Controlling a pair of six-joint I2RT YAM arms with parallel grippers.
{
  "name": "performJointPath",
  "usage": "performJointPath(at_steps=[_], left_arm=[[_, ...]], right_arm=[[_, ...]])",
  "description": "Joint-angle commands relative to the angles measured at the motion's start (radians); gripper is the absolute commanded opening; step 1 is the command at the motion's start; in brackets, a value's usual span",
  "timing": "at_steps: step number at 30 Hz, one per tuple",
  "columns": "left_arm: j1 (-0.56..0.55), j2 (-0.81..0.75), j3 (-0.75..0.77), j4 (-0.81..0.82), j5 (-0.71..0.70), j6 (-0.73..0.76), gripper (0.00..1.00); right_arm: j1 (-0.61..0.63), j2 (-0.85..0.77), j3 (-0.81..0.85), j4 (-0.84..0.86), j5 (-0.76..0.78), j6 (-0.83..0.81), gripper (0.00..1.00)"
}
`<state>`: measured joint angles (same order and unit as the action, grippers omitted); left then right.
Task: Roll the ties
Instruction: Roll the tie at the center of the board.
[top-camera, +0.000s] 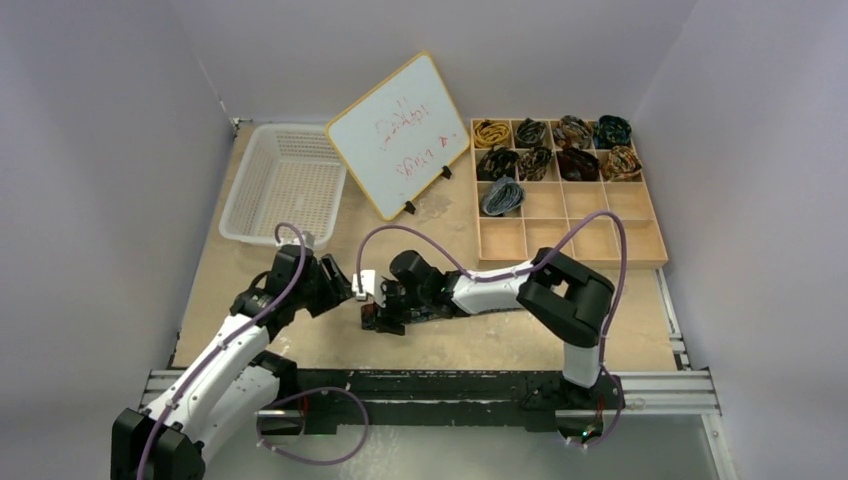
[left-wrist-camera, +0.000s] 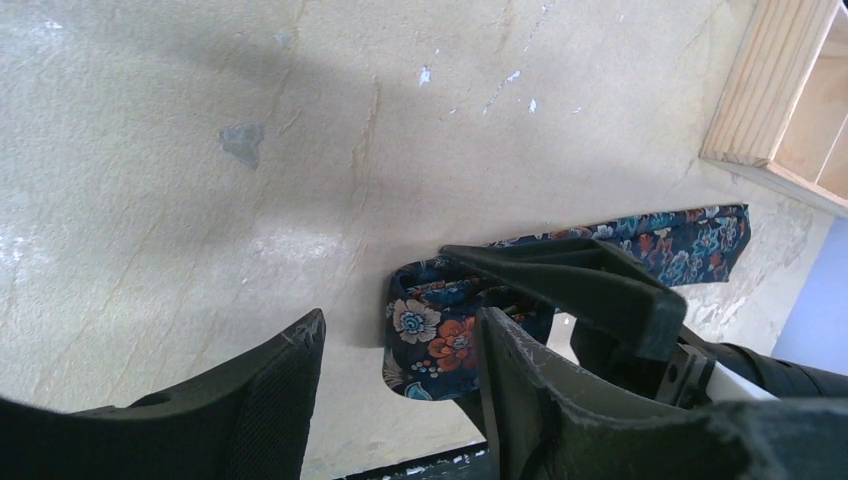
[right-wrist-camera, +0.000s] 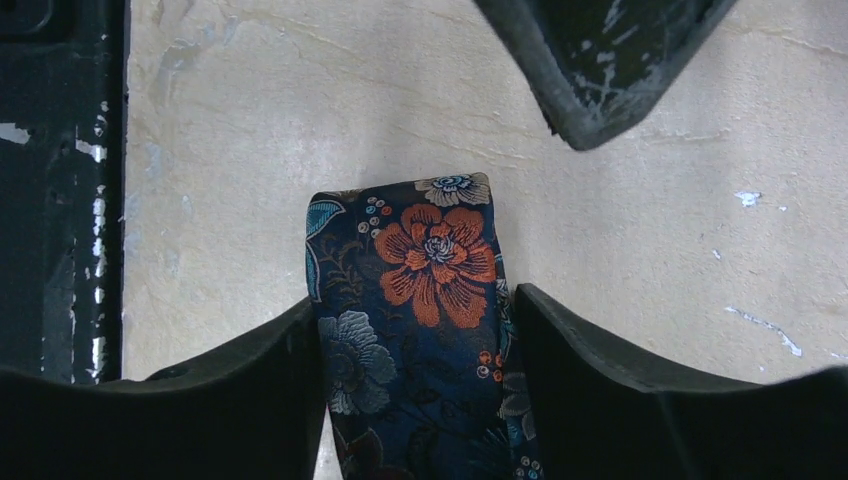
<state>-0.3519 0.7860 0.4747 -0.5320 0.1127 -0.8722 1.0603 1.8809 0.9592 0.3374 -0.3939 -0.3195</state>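
Front-centre of table (top-camera: 330, 345), between the arms: navy floral tie (right-wrist-camera: 440, 250), end folded over, lying on the surface. Right gripper (right-wrist-camera: 412, 300) is opening around it, one finger at each edge. Left gripper (left-wrist-camera: 400, 318) released, fingers apart right at the folded end. Rolled ties (top-camera: 555, 150) sit in wooden tray (top-camera: 640, 258), far right.

Beyond the tie (right-wrist-camera: 420, 300), worktop (top-camera: 450, 215) lies bare up to whiteboard (top-camera: 398, 135), basket (top-camera: 285, 180) and tray (top-camera: 565, 190); left arm (top-camera: 235, 345) and right arm (top-camera: 500, 290) flank it.
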Motion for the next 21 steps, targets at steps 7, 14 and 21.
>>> performJointPath(at_steps=[7, 14, 21], left_arm=[[0.008, -0.023, 0.035, -0.038, -0.019, -0.027, 0.53], [0.008, -0.028, 0.019, -0.037, -0.011, -0.034, 0.53], [0.008, -0.018, -0.013, 0.0, 0.035, -0.048, 0.53]], right_arm=[[-0.003, -0.316, -0.071, 0.102, 0.242, 0.191, 0.94], [-0.141, -0.561, -0.221, 0.139, 0.41, 0.728, 0.99], [-0.212, -0.562, -0.339, 0.154, 0.142, 1.073, 0.95]])
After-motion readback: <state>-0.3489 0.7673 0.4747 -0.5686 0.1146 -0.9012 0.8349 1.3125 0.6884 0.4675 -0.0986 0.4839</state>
